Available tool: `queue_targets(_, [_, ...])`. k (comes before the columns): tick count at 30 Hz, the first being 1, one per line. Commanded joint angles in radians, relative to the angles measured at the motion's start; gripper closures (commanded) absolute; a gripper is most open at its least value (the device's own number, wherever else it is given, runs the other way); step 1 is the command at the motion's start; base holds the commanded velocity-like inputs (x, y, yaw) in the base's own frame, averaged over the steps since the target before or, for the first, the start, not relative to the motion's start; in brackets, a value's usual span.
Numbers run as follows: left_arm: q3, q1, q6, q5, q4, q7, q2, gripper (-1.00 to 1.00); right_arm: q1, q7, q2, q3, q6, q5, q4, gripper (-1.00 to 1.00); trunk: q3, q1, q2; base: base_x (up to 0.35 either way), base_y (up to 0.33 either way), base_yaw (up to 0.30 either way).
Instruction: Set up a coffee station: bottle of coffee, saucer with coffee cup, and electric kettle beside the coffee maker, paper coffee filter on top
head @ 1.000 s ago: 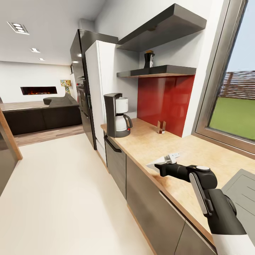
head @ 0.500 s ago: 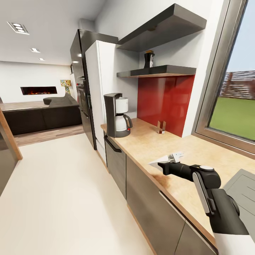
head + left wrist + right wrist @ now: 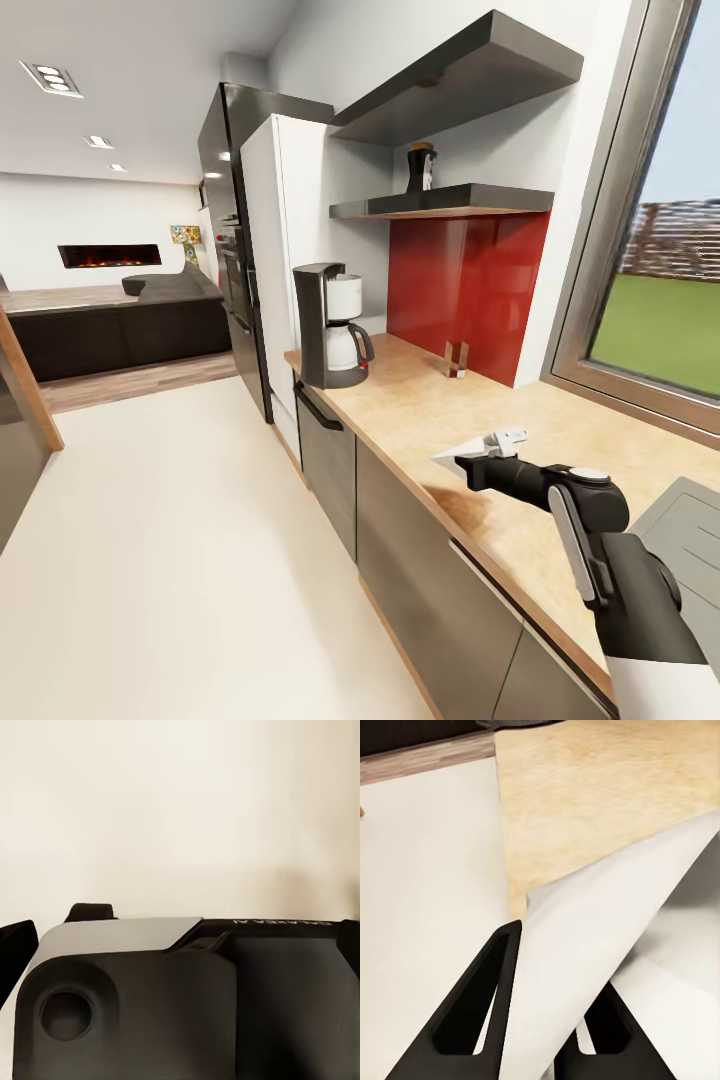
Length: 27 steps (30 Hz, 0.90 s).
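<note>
Head view: the right gripper (image 3: 478, 455) hangs over the table (image 3: 420, 400), clamped on the paper coffee filter (image 3: 452, 455). Well beyond it stands the coffee maker (image 3: 331, 326); higher up, the bottle of coffee (image 3: 421, 167) sits on the kitchen shelf (image 3: 440, 203).

Right wrist view: two black fingers (image 3: 480, 1009) pinch the white filter above the table edge.

Left wrist view: whether the left gripper is apart or together cannot be told.

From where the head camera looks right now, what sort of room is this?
A home kitchen, open to a lounge. A wood-grain countertop over dark cabinets carries a coffee maker, with a red splashback behind it. A fireplace shows in the far room.
</note>
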Motion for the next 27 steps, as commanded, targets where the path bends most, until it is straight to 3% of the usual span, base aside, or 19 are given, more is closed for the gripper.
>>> queue_targets(1, [0.003, 0.0, -0.001, 0.001, -0.001, 0.0, 0.0, -1.0, -0.001, 0.003, 0.0, -0.003, 0.007, -0.003, -0.001, 1.0, -0.001, 0.0, -0.001, 0.0, 0.0, 0.0])
queue_targets(7, [0.003, 0.0, -0.001, 0.001, -0.001, 0.0, 0.0, -1.0, -0.001, 0.021, 0.0, -0.052, 0.011, -0.008, -0.001, 1.0, -0.001, 0.0, -0.001, 0.0, 0.0, 0.0])
queue_targets(22, [0.002, 0.0, -0.001, 0.004, -0.009, 0.003, 0.0, -1.0, -0.001, 0.029, 0.0, -0.059, 0.012, -0.009, -0.001, 1.0, -0.001, 0.0, -0.001, 0.0, 0.0, 0.0])
queue_targets(27, [0.011, 0.0, 0.0, 0.005, -0.081, 0.005, 0.001, -1.0, 0.0, 0.031, 0.001, -0.059, 0.012, -0.01, -0.001, 1.0, -0.001, 0.0, -0.001, 0.005, 0.0, 0.0])
